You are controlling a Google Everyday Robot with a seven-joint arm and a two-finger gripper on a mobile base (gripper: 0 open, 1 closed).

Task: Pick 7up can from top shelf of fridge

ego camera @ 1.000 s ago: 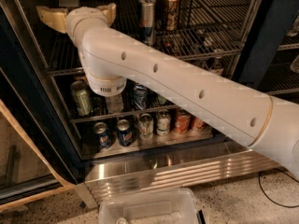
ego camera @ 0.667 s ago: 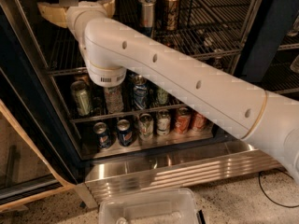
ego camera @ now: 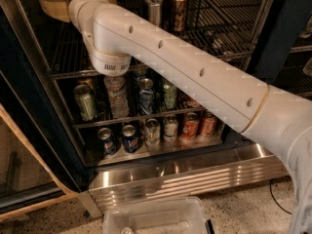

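The gripper sits at the left end of the top shelf, a tan wedge poking out past the white wrist toward the left wall. The wrist covers most of it, but its jaws are spread. It appears to be held level with this shelf because that is where the target stands. The arm slants up from the lower right across the open front, which seems meant to carry the wrist over the shelf's raised front rail. The 7up can stands near the middle of the shelf, a little back from the front edge. It is to the right of the gripper and apart from it, and the arm's upper edge crosses in front of its foot. The can is upright, with its long axis vertical and its shiny lid on top. Its round side faces the opening, which probably suits a pinch from the side. A brown can stands just beside it on the right and another can top shows behind it, so an approach from the left or the front looks freest. Below, the lower racks are crowded with cans and a water bottle. The fridge ends in a ribbed steel panel, and a clear plastic bin sits on the floor before it.
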